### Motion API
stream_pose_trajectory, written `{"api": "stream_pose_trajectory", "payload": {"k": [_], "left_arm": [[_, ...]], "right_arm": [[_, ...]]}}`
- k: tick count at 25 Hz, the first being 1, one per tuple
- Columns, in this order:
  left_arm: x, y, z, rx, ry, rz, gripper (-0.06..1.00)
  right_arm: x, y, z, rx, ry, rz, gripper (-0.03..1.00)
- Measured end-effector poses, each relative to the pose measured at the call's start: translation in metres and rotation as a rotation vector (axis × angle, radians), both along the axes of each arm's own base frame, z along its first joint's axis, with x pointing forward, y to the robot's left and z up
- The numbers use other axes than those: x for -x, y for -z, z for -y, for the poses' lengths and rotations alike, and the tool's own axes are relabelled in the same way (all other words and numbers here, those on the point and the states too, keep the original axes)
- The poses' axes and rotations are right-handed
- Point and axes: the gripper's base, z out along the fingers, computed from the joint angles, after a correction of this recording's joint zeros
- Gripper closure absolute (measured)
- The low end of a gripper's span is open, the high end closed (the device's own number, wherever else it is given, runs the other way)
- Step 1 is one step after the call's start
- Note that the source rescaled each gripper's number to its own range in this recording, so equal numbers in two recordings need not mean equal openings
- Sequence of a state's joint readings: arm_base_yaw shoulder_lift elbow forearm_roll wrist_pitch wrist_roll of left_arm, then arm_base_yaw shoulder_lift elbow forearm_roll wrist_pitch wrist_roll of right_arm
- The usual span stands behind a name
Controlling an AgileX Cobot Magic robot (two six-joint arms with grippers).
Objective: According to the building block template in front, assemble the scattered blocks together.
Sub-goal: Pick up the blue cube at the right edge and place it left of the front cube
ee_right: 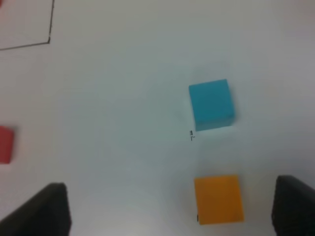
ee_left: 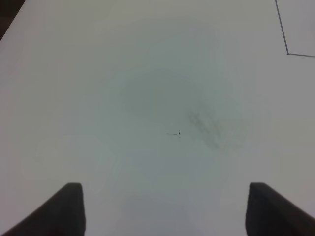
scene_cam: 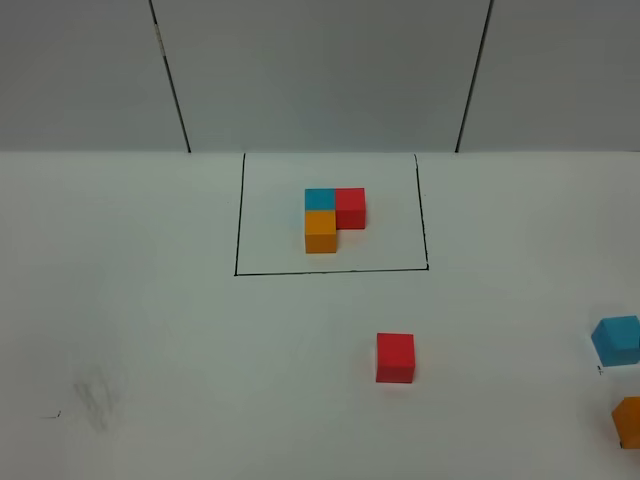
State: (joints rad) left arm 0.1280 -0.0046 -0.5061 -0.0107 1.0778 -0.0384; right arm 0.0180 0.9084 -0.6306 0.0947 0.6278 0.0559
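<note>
The template [scene_cam: 334, 219] is an L of joined blue, red and orange cubes inside a black drawn rectangle at the table's back middle. A loose red cube [scene_cam: 395, 357] lies in front of it, also at the edge of the right wrist view [ee_right: 5, 144]. A loose sky-blue cube [scene_cam: 617, 340] [ee_right: 211, 104] and a loose orange cube [scene_cam: 628, 421] [ee_right: 218, 198] lie at the far right. My right gripper [ee_right: 172, 216] is open above the table, with the orange cube between its fingers' line. My left gripper [ee_left: 165, 216] is open over bare table. Neither gripper shows in the high view.
The white table [scene_cam: 180, 340] has a faint grey smudge [scene_cam: 95, 400] [ee_left: 209, 130] at the front left. A corner of the black rectangle shows in the left wrist view [ee_left: 288, 53] and in the right wrist view [ee_right: 49, 42]. Grey wall panels stand behind the table.
</note>
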Motion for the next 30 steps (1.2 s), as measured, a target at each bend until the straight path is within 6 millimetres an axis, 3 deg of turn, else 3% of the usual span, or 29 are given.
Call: {"api": "stream_pose_trajectory", "payload": {"k": [9, 15, 22, 30], "left_arm": [[0.0, 0.0, 0.0, 0.0, 0.0, 0.0, 0.43], [0.0, 0.0, 0.0, 0.0, 0.0, 0.0, 0.43], [0.0, 0.0, 0.0, -0.002, 0.001, 0.0, 0.44], [0.0, 0.0, 0.0, -0.002, 0.001, 0.0, 0.44]], "right_arm": [[-0.103, 0.002, -0.001, 0.051, -0.054, -0.184, 0.21], [-0.15, 0.016, -0.003, 0.055, -0.074, -0.333, 0.21], [-0.161, 0.06, 0.013, 0.05, -0.023, -0.515, 0.21], [-0.157, 0.096, 0.018, 0.098, -0.017, -0.558, 0.21]]}}
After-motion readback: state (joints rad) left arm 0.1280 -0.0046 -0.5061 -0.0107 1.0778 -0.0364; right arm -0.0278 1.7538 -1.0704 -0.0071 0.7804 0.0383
